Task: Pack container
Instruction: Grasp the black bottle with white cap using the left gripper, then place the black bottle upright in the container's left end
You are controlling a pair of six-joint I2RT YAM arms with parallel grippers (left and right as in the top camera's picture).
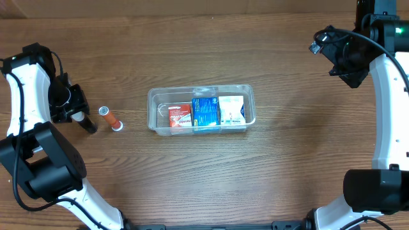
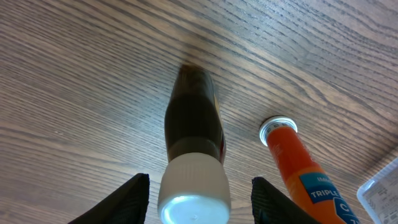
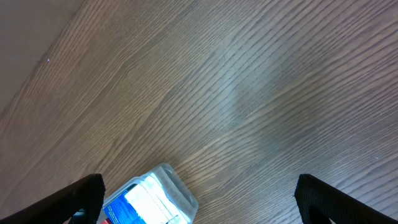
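The clear container [image 1: 249, 96] lies at the table's middle with a red-orange box [image 1: 179, 116], a blue box [image 1: 205, 112] and a white box [image 1: 231, 110] inside; a corner of it shows in the right wrist view [image 3: 177, 190]. A dark bottle with a white cap [image 2: 194, 149] stands on the table between the open fingers of my left gripper [image 2: 198, 199]; there is a gap on each side of the cap. An orange tube [image 2: 301, 171] stands just right of it [image 1: 110, 119]. My right gripper [image 3: 199, 199] is wide open and empty, raised at the far right [image 1: 342, 61].
The wooden table [image 1: 192, 179] carries nothing else. A corner of the container shows at the lower right edge of the left wrist view [image 2: 382, 193]. The arm bases stand at the front left [image 1: 45, 166] and front right [image 1: 377, 191].
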